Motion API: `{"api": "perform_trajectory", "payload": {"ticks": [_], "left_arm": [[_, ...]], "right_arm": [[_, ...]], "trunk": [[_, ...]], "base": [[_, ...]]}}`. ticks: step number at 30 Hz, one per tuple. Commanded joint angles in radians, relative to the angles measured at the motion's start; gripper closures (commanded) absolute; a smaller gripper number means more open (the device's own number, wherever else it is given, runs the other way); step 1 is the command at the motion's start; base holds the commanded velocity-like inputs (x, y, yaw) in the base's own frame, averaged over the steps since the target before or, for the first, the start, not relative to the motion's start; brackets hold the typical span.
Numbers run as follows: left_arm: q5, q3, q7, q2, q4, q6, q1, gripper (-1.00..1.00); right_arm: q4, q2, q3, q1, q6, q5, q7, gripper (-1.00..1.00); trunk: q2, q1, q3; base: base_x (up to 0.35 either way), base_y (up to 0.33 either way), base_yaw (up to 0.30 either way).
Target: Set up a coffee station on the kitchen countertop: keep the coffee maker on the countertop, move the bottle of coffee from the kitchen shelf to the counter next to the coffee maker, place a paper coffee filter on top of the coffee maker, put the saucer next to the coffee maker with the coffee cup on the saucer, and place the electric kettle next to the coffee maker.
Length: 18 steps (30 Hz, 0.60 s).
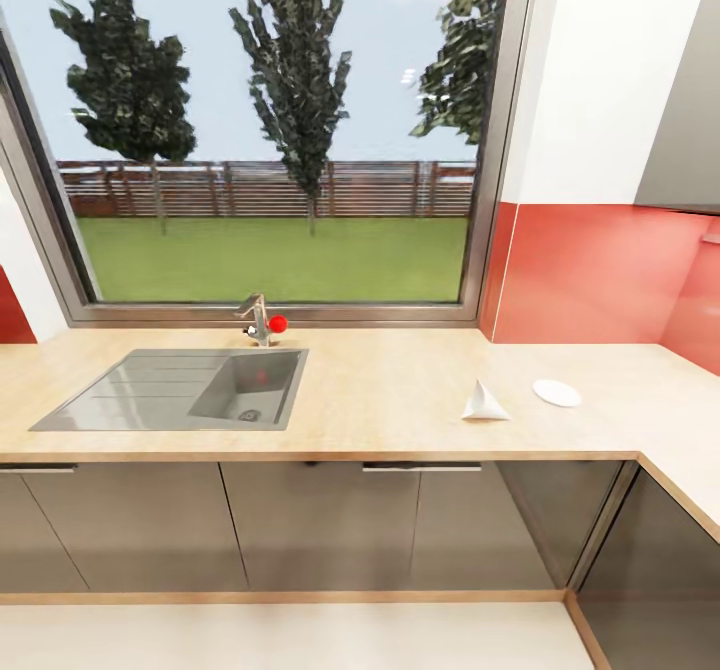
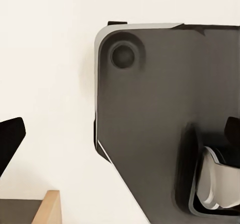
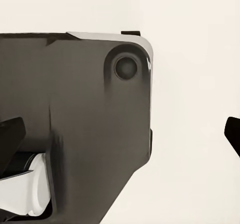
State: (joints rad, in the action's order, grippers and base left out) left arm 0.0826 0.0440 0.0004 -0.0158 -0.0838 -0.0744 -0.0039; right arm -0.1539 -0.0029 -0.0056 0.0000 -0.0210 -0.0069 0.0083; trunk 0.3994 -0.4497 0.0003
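Note:
The kitchen countertop (image 1: 400, 420) runs across the head view, light beige with a tan edge, and turns a corner at the right. On its right part stands the paper coffee filter (image 1: 484, 402), a small white cone. Just right of it and a little further back lies the saucer (image 1: 557, 392), flat, white and bare. The coffee maker, bottle of coffee, coffee cup, electric kettle and kitchen shelf are out of view. My left gripper (image 2: 121, 138) and right gripper (image 3: 122, 136) hang open over my own dark base, their black fingertips wide apart with nothing between them.
A grey sink (image 1: 180, 390) with a faucet (image 1: 258, 320) sits in the counter's left half under a large window. Red backsplash (image 1: 600, 270) and a grey wall cabinet (image 1: 690, 120) are at the right. Grey cabinet doors (image 1: 320, 530) run below the counter.

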Motion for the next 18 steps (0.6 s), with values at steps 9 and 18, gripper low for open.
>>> {"api": "perform_trajectory", "payload": {"ticks": [9, 18], "left_arm": [[0.009, 0.005, 0.0, -0.007, 0.001, -0.004, 0.0, -1.0], [0.009, 0.005, 0.001, -0.013, -0.068, -0.003, -0.001, -1.0]], "right_arm": [[-0.001, 0.002, -0.002, 0.0, -0.002, -0.001, 0.001, -1.0], [-0.001, 0.001, -0.001, 0.0, -0.002, 0.007, 0.001, -1.0]], "trunk": [[0.001, 0.0, 0.0], [0.001, 0.0, 0.0]], "base": [[0.0, 0.0, 0.0], [0.0, 0.122, 0.0]]}}
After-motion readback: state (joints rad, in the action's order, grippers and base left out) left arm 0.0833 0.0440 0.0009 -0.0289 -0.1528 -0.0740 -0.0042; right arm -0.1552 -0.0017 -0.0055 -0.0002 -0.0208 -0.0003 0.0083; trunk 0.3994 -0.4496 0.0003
